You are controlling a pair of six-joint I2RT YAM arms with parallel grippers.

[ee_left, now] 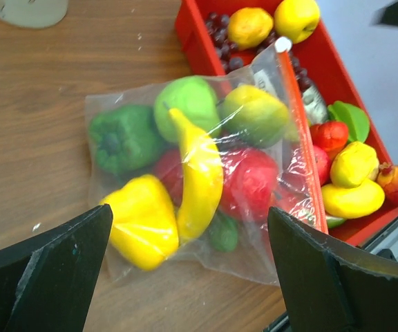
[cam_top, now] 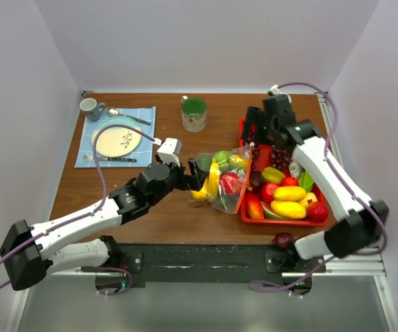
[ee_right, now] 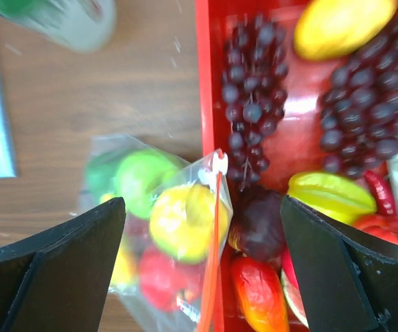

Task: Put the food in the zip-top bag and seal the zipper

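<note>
The zip-top bag [cam_top: 221,181] lies on the table against the red tray's [cam_top: 280,222] left side, its orange-red zipper [ee_left: 301,149] toward the tray. It holds a banana [ee_left: 199,173], a yellow pepper [ee_left: 142,221], a green pepper [ee_left: 119,138], green and red fruit. A white slider [ee_right: 219,163] sits at the zipper's far end. My left gripper [cam_top: 193,176] is open and empty at the bag's left edge. My right gripper [cam_top: 254,124] is open and empty above the tray's far end, over the zipper [ee_right: 214,256]. More food [cam_top: 289,200] lies in the tray.
A green mug [cam_top: 193,114] stands at the back middle. A blue placemat [cam_top: 116,136] with a plate, cutlery and a small cup lies back left. A dark red fruit [cam_top: 282,240] sits off the table edge by the right arm's base.
</note>
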